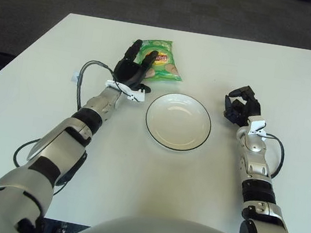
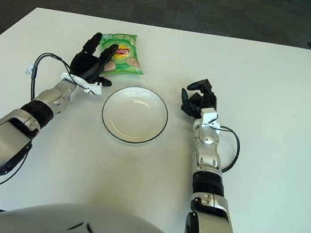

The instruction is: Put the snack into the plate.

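Observation:
A green snack bag (image 1: pixel 162 62) lies flat on the white table, just beyond the white plate (image 1: pixel 178 121) with a dark rim. My left hand (image 1: pixel 135 65) hovers over the bag's left edge with its black fingers spread, holding nothing. The bag's left part is partly covered by those fingers. My right hand (image 1: pixel 240 107) shows to the right of the plate, its fingers curled and holding nothing.
The white table (image 1: pixel 300 91) stretches wide on both sides of the plate. A black cable (image 1: pixel 81 85) loops from my left forearm over the tabletop. Dark carpet lies beyond the far edge.

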